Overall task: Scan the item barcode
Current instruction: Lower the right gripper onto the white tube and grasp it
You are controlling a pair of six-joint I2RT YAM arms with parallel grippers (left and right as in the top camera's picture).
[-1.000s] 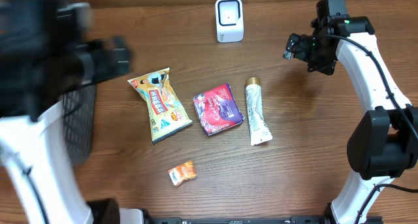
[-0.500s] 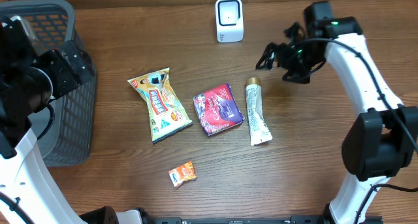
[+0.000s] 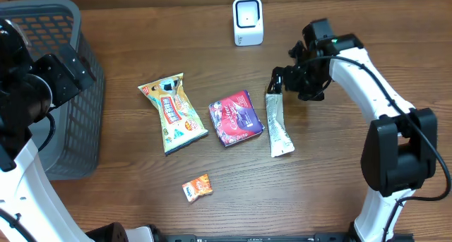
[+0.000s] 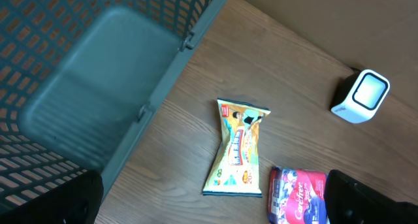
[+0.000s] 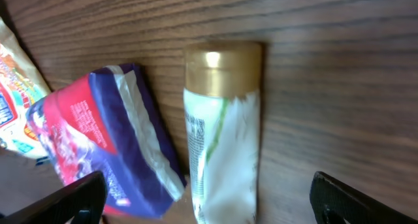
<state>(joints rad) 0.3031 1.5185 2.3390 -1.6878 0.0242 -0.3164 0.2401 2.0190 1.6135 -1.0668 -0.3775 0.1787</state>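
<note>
Right gripper is hovering over the tube, jaws wide and empty.
The tube is lying flat on the table, at 5 o'clock of the scanner, gold cap pointing to 12. White and green, it is looking light and squashy, so gripping across the stiffer end by the cap is seeming safest.

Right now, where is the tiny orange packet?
In the overhead view the orange packet lies left of centre, below the yellow snack bag and the red-purple pouch.
</note>
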